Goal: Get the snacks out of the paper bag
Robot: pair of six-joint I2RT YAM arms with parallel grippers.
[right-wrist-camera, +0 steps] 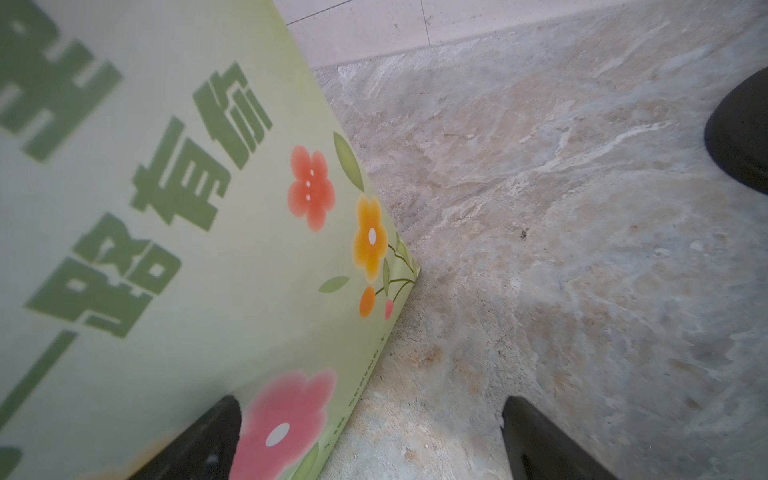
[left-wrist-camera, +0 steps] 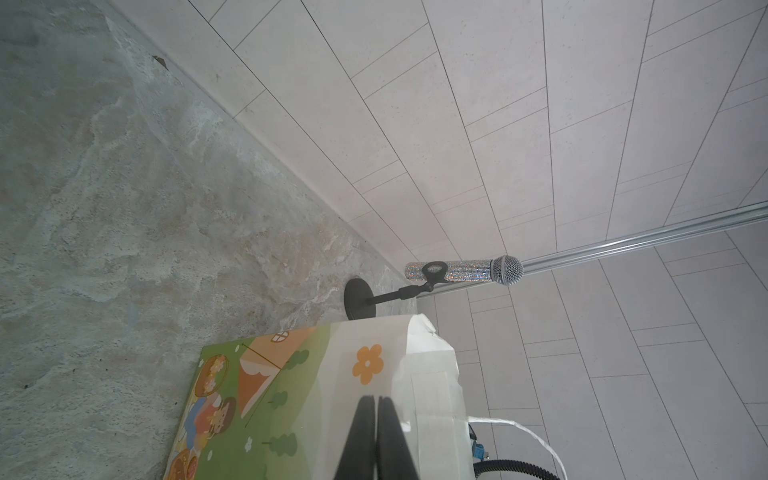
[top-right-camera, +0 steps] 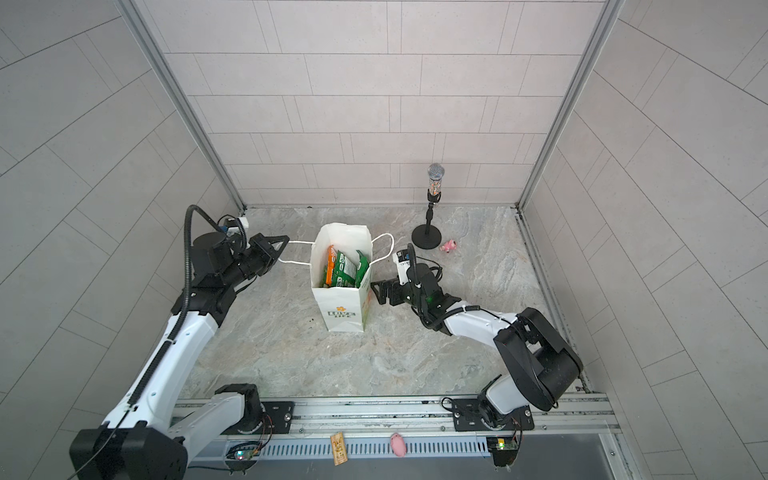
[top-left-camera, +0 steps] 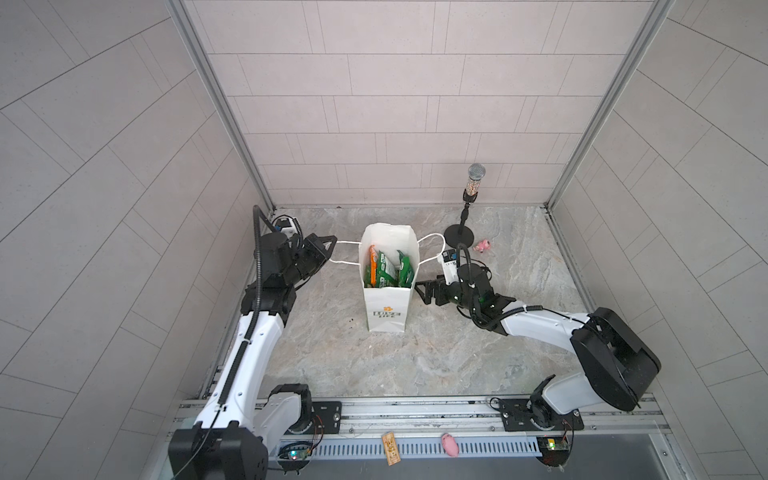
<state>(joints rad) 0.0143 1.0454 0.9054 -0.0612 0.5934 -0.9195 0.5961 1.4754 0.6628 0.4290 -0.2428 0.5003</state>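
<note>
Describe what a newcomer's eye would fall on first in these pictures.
The tall white paper bag stands mid-table, bright green and orange snacks showing in its open mouth. Behind it to the right, a glittery microphone stands upright on a black stand.

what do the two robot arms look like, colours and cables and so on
The left arm and right arm both have glossy white link shells with black joints and wrists. A black ribbed cable hose arcs up near each wrist. The jaws are black triangular open frames.
</note>
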